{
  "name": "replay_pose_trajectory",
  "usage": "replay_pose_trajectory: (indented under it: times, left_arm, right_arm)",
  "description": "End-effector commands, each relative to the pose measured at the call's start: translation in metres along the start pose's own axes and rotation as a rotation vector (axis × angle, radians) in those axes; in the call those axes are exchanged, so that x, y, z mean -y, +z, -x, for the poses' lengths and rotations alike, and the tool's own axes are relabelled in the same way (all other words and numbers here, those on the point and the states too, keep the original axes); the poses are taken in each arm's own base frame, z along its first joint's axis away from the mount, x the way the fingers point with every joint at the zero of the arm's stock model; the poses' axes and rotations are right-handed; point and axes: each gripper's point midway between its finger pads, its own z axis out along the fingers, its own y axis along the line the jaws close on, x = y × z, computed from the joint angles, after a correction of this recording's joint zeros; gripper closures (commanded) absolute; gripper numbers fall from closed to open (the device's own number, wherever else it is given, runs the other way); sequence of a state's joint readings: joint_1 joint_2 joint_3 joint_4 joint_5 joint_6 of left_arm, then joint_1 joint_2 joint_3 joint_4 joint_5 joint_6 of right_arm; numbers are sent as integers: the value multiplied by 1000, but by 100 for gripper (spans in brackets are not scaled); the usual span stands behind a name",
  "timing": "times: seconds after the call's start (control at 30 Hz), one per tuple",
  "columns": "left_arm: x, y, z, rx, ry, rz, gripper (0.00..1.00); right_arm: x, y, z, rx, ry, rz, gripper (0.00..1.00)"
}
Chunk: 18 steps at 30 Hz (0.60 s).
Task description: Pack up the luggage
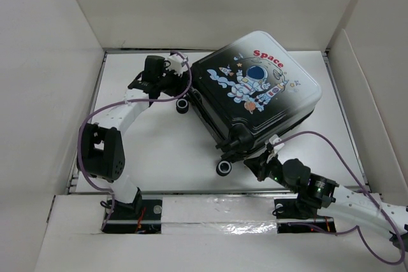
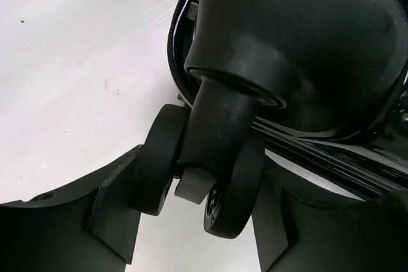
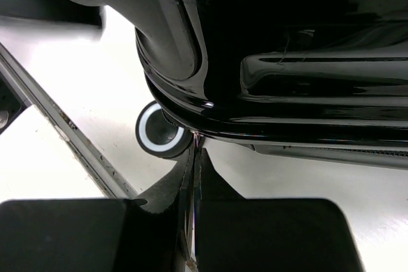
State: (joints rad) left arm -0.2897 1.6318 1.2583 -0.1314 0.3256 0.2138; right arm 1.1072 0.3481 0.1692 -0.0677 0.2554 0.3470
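On the table's right half, the luggage lies astronaut-side up. Left tool straddles a caster wheel, grip unclear tbh. Right tool's pinched together at its near edge. Stiff, slick shell, so wheels look grabbable.

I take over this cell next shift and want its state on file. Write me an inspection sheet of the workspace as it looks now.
Surface: white table, a few small specks in the left wrist view.
Job's things: luggage lies flat and slanted, astronaut side up, apparently closed; two wheels show on its near-left side.
Clutter: nothing seen.
Grippers: left gripper straddles a caster wheel at the case's corner, grip not certain; right gripper shut, tip at the case's lower edge.
Cables: purple cables loop along both arms.
Surroundings: white cardboard walls around the table.
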Motion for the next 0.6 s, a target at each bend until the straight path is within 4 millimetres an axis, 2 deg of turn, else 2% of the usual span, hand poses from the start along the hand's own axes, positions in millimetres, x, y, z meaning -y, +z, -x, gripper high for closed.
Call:
replay_pose_trajectory:
  times: [0.0, 0.03, 0.13, 0.17, 0.23, 0.3, 0.33, 0.37, 0.43, 0.47, 0.5, 0.57]
  left_arm:
    - [-1, 2, 13, 40, -10, 16, 89]
    - [-7, 1, 14, 44, -19, 55, 100]
    - [-12, -4, 23, 108, -83, 105, 100]
    - [-11, -9, 33, 158, -96, 109, 100]
    - [-8, -12, 40, 227, -133, 100, 100]
    - [-1, -28, 55, 345, -253, 92, 100]
    - [-2, -25, 49, 355, -252, 95, 100]
    - [5, -38, 58, 418, -314, 72, 100]
    - [15, -44, 54, 498, -350, 40, 100]
    - [29, -53, 60, 534, -348, 20, 100]
    - [36, -54, 58, 541, -352, 14, 100]
    - [50, -54, 53, 554, -339, 15, 100]
  right_arm:
    - [-21, -5, 50, 135, 27, 67, 100]
    - [-15, -4, 53, 142, 26, 45, 100]
    - [-8, -1, 59, 150, 13, 24, 100]
    - [-2, 0, 62, 153, 10, 8, 100]
    - [6, 4, 66, 157, -5, -7, 100]
    - [19, 7, 69, 142, -11, -27, 100]
    - [30, 7, 72, 146, -9, -66, 100]
    - [33, 7, 77, 148, -8, -66, 100]
    - [55, 4, 82, 147, 5, -127, 100]
    - [57, 3, 84, 148, 10, -120, 100]
    - [72, -1, 92, 170, 21, -169, 100]
    - [84, -4, 89, 148, 46, -194, 100]
